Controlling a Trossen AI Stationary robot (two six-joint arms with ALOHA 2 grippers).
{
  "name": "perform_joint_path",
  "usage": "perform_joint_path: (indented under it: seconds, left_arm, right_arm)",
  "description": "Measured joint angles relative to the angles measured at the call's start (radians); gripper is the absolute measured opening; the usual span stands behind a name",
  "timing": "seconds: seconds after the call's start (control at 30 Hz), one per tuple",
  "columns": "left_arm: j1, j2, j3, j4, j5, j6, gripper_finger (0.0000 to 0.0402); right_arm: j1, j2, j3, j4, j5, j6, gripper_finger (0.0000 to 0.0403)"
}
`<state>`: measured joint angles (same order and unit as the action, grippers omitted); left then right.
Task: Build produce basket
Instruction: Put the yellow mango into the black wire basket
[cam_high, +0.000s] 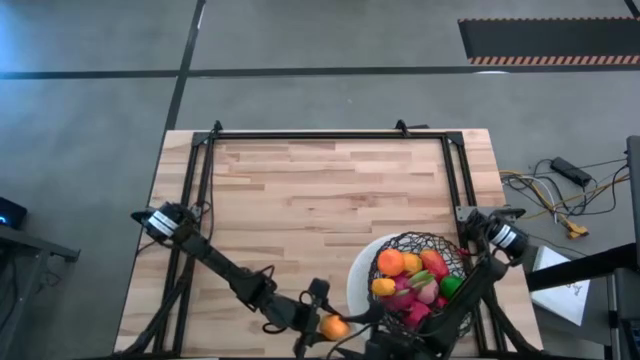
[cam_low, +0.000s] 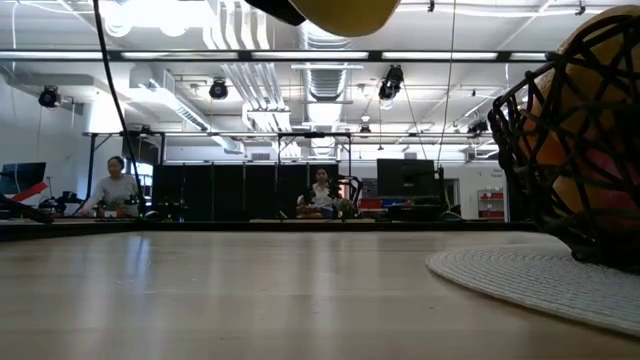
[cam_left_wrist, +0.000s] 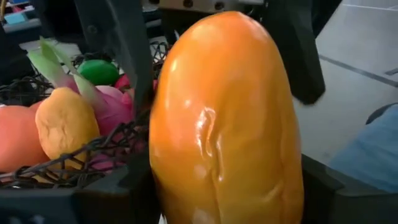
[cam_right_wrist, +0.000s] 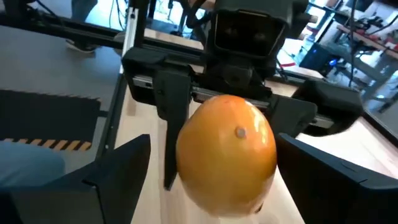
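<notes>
My left gripper (cam_high: 326, 323) is shut on an orange oval fruit (cam_high: 334, 326) near the table's near edge, just left of the basket. The low view shows the fruit's underside (cam_low: 345, 12) well above the tabletop. My right gripper (cam_right_wrist: 214, 186) is open and faces the left one. Its fingers (cam_right_wrist: 118, 174) stand on either side of the fruit (cam_right_wrist: 227, 149); I cannot tell whether they touch it. The black wire basket (cam_high: 455, 250) rests on a white round base (cam_high: 360, 285). It holds several orange, yellow, red, pink and green pieces of produce (cam_high: 412, 275). My left gripper pinches the orange fruit by its two long sides (cam_right_wrist: 186, 146) between its two fingers (cam_right_wrist: 173, 124). The fingers come about level from the table's left side. The fruit is lifted clear of the table.
Black frame rails (cam_high: 330, 136) run along the table's far, left and right sides. Bare wooden tabletop (cam_high: 320, 210) lies behind and to the left of the basket. People sit at desks in the room beyond the table (cam_low: 115, 190).
</notes>
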<state>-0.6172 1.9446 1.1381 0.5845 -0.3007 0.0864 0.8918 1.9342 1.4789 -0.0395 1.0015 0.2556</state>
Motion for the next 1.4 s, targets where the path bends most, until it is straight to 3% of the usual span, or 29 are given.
perform_joint_path:
  seconds: [0.13, 0.4, 0.6, 0.83, 0.97, 1.17, 1.3, 1.4]
  left_arm:
    - [0.000, 0.000, 0.000, 0.003, 0.000, 0.000, 0.0240]
    - [0.003, 0.000, -0.001, 0.002, 0.064, -0.002, 0.0255]
    - [0.014, -0.004, -0.001, -0.052, 0.109, 0.008, 0.0257]
    - [0.031, -0.021, 0.002, -0.137, 0.083, 0.029, 0.0258]
    - [0.031, -0.033, 0.001, -0.179, 0.066, 0.030, 0.0259]
    - [0.028, -0.062, -0.013, -0.392, -0.004, 0.029, 0.0259]
    - [0.028, -0.087, -0.023, -0.482, -0.131, -0.066, 0.0259]
    - [0.028, -0.085, -0.043, -0.507, -0.161, -0.167, 0.0259]
  right_arm:
    - [-0.012, 0.023, 0.018, -0.005, 0.002, -0.018, 0.0303]
    - [-0.019, 0.026, 0.022, -0.005, -0.014, -0.021, 0.0185]
    - [-0.020, 0.020, 0.022, -0.031, -0.079, 0.010, 0.0185]
    - [0.007, -0.040, 0.022, -0.290, -0.104, 0.260, 0.0185]
    - [0.020, -0.072, 0.022, -0.350, -0.128, 0.311, 0.0179]
    - [0.055, -0.119, 0.022, -0.362, -0.334, 0.332, 0.0175]
    - [0.075, -0.138, 0.049, -0.459, -0.336, 0.391, 0.0174]
    - [0.121, -0.152, 0.137, -0.672, -0.333, 0.540, 0.0174]
